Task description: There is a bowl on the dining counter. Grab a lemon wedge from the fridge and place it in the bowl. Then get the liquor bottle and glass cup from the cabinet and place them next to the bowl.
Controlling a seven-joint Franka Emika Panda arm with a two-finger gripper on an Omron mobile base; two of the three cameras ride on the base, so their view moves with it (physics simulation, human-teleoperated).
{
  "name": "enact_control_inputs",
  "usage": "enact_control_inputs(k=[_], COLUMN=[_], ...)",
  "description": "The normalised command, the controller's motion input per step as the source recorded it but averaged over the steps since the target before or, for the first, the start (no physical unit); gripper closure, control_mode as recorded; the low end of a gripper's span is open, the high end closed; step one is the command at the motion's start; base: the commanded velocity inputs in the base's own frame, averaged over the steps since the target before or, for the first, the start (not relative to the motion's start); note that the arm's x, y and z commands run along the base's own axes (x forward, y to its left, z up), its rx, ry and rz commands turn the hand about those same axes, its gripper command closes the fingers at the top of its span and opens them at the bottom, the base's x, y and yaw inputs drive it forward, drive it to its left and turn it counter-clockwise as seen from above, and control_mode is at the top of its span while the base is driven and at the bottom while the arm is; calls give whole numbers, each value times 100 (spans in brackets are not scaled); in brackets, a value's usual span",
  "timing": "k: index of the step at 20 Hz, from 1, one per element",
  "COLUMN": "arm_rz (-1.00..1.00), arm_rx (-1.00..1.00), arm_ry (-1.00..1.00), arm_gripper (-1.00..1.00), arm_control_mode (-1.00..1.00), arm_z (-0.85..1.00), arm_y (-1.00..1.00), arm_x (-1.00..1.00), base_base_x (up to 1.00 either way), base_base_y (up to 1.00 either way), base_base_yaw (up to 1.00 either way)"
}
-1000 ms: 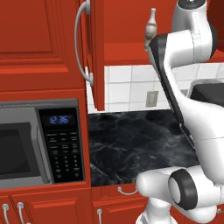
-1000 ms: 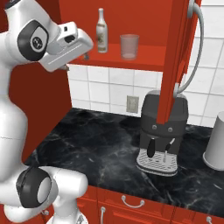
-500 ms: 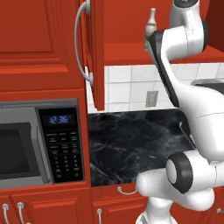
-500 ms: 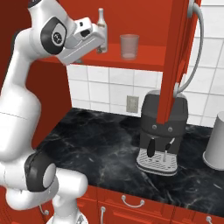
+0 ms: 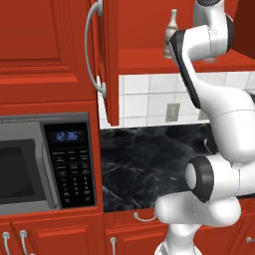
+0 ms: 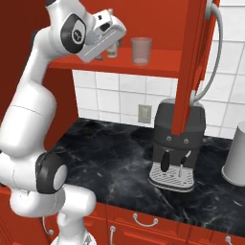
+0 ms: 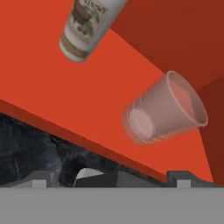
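Note:
The red cabinet [image 6: 158, 64] stands open, its door [image 5: 112, 60] swung out to the left. On its shelf a liquor bottle [image 6: 112, 48] with a pale label [image 7: 87, 26] stands left of a clear glass cup [image 6: 141, 50]. In the hand view the glass cup [image 7: 164, 109] lies right of centre. My gripper [image 6: 115, 36] is raised in front of the shelf at bottle height. It is open and empty, with both tips [image 7: 111, 181] short of the shelf edge. The bottle neck [image 5: 172, 40] shows beside my arm. The bowl, lemon wedge, fridge and dining counter are out of view.
A black coffee machine [image 6: 177, 143] sits on the dark marble worktop [image 6: 110, 158] under the shelf. The cabinet's right door [image 6: 194, 62] with its grey handle [image 6: 215, 52] hangs in front of it. A grey canister [image 6: 237, 158] stands far right, and a microwave [image 5: 45, 164] is at left.
My arm has swung up and toward the shelf, bringing the open hand closer to the bottle and the cup. Bottle and cup have not moved.

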Motion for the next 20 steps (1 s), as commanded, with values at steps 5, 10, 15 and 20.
enact_control_inputs(k=[5,10,15,20], arm_rz=[0,0,0,0], arm_rx=[-3,-3,-2,-2], arm_ry=[-2,0,0,0], arm_gripper=[-100,-100,-100,-100], arm_control_mode=[-100,-100,-100,-100], arm_z=[10,0,0,0], arm_y=[-17,-18,-23,-23], arm_x=[53,50,39,42], base_base_x=[0,0,0,0], base_base_y=[0,0,0,0], base_base_yaw=[0,0,0,0])
